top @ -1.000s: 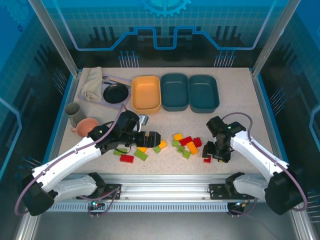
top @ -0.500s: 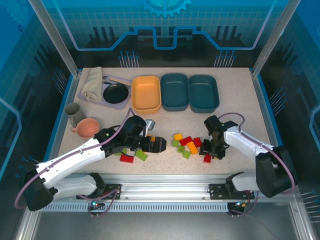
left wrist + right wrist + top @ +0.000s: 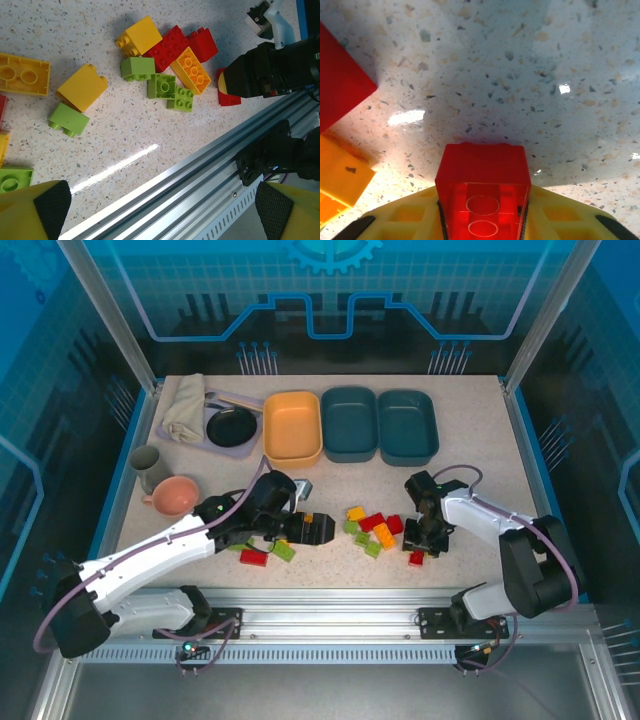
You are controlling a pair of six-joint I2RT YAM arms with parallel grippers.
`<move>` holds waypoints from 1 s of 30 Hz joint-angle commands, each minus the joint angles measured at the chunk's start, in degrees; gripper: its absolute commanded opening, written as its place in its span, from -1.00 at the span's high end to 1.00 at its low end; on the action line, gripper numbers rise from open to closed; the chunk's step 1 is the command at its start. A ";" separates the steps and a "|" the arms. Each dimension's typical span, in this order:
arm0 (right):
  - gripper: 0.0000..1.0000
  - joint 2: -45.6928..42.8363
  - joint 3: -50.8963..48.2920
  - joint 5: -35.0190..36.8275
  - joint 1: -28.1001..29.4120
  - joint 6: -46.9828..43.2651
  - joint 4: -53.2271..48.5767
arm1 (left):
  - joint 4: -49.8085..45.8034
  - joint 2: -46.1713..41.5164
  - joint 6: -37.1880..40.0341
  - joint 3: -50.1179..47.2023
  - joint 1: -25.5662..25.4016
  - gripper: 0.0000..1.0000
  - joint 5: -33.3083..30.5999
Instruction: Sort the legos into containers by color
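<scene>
Robot lab cell: aluminium frame (image 3: 112,315), blue circuit-print panels (image 3: 330,290), speckled tabletop (image 3: 470,455).

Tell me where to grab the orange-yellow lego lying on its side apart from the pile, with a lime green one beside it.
I'd grip the orange-yellow lego across its two long smooth sides, coming straight down from above. Its studs point sideways, the lime green lego crowds the opposite end, and bare table flanks both long sides.

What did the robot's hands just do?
The right hand slid a little left and shut on a red brick. The left hand, open, reached right toward the pile. The tubs stayed put.
</scene>
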 commanded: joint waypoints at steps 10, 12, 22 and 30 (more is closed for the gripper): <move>0.46 2.22 29.85 9.73 -0.46 -8.92 -9.78 | 0.84 9.44 -2.92 15.31 6.40 -0.97 1.17; 0.46 7.24 35.24 9.05 -2.21 -10.55 -9.46 | 1.56 12.02 -2.75 18.85 8.71 -0.97 2.58; 0.47 34.80 64.04 5.06 -9.74 -13.78 -10.76 | 0.07 29.99 -0.46 41.25 15.41 -0.98 4.93; 0.40 56.25 86.79 3.21 -12.65 -15.46 -17.98 | -5.55 42.92 1.65 58.20 16.59 -0.96 3.92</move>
